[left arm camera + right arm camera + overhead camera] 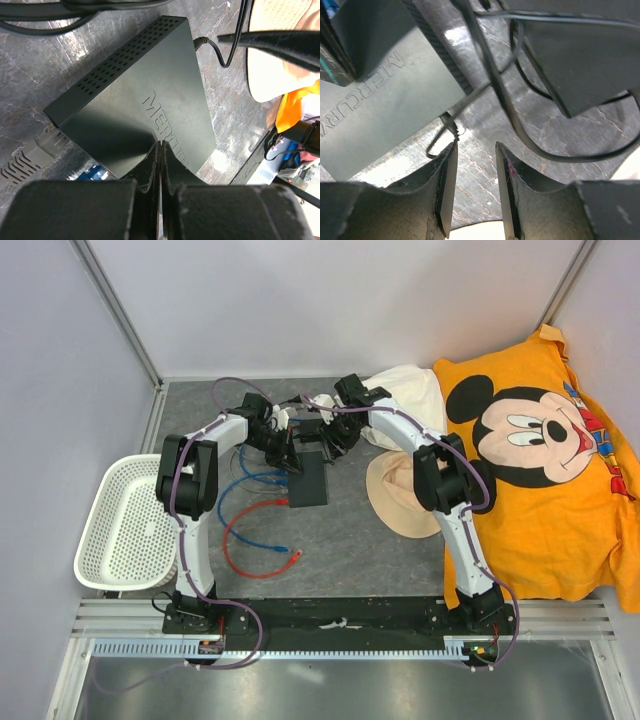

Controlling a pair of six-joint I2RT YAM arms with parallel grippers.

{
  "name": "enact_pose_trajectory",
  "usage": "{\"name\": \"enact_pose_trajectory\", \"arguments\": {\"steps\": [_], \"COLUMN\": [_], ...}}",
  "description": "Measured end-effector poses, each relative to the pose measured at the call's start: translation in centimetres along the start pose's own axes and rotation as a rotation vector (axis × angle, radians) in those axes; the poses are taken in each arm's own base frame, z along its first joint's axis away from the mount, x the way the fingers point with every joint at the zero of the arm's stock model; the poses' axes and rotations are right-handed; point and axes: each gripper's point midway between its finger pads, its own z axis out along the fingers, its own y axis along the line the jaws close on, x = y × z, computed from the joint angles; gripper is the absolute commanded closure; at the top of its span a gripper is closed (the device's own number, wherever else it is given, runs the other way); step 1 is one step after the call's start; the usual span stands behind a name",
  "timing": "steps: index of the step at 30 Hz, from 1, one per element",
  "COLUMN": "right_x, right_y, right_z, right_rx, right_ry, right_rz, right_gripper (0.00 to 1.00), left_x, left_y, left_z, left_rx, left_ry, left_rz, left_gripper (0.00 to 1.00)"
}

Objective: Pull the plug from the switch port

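Observation:
The flat matte black switch box (308, 482) lies mid-table and shows in the left wrist view (145, 95) and the right wrist view (380, 105). A grey plug (46, 149) sits at its near-left narrow edge, with a blue plug (93, 173) beside it. A thin black cord's plug (448, 121) enters the opposite edge and also shows in the left wrist view (200, 42). My left gripper (160, 145) is shut and empty, its tips on or just over the box top. My right gripper (475, 150) is open, its left fingertip (451, 150) beside the thin cord's plug.
A black power brick (580, 60) with thin cords lies behind the box. Blue cable (245, 485) and red cable (250, 540) loop to the left. A white basket (125, 525) stands far left. A tan hat (395, 500), white cloth (410, 400) and orange shirt (550, 470) lie right.

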Motion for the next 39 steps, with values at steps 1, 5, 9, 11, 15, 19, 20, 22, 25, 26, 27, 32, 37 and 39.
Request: {"name": "enact_pose_trajectory", "arguments": {"steps": [1, 5, 9, 11, 15, 19, 20, 22, 25, 26, 27, 32, 37, 39], "right_x": [-0.1, -0.4, -0.6, -0.6, 0.1, 0.9, 1.0, 1.0, 1.0, 1.0, 1.0, 0.8, 0.4, 0.3], "right_y": [0.2, 0.9, 1.7, 2.0, 2.2, 1.8, 1.6, 1.2, 0.9, 0.8, 0.8, 0.9, 1.3, 1.6], "right_z": [0.1, 0.3, 0.7, 0.9, 1.5, 1.8, 1.8, 1.8, 1.7, 1.7, 1.7, 1.9, 2.0, 2.1], "right_rx": [-0.002, -0.012, -0.019, -0.021, -0.018, -0.004, 0.003, 0.011, 0.021, 0.021, 0.021, 0.015, -0.004, -0.018], "right_ry": [0.0, 0.001, 0.005, 0.012, 0.039, 0.073, 0.078, 0.083, 0.09, 0.091, 0.093, 0.094, 0.083, 0.073], "right_rz": [-0.006, -0.033, -0.087, -0.117, -0.188, -0.261, -0.281, -0.317, -0.359, -0.375, -0.389, -0.461, -0.505, -0.512], "right_gripper": [0.56, 0.56, 0.56, 0.56, 0.56, 0.56, 0.56, 0.56, 0.56, 0.56, 0.57, 0.59, 0.61, 0.63], "left_x": [0.0, 0.0, 0.0, 0.0, 0.0, 0.1, 0.1, 0.1, 0.1, 0.1, 0.2, 0.2, 0.2, 0.2], "left_y": [0.0, 0.0, 0.0, 0.0, 0.0, -0.1, -0.2, -0.2, -0.3, -0.4, -0.4, -0.4, -0.4, -0.4], "left_z": [0.0, 0.0, 0.0, 0.0, 0.1, 0.2, 0.2, 0.2, 0.3, 0.4, 0.4, 0.4, 0.4, 0.4], "left_rx": [0.0, 0.0, 0.0, 0.0, 0.0, 0.0, 0.0, 0.0, 0.0, 0.0, 0.0, 0.0, 0.0, 0.001], "left_ry": [0.0, 0.001, 0.001, 0.001, 0.002, 0.005, 0.005, 0.006, 0.008, 0.009, 0.01, 0.011, 0.011, 0.011], "left_rz": [0.0, -0.001, 0.0, 0.0, 0.004, 0.012, 0.013, 0.015, 0.02, 0.022, 0.024, 0.028, 0.031, 0.031], "left_gripper": [0.98, 0.98, 0.99, 0.98, 0.98, 0.98, 0.98, 0.98, 0.98, 0.99, 0.98, 0.98, 0.99, 0.98]}}
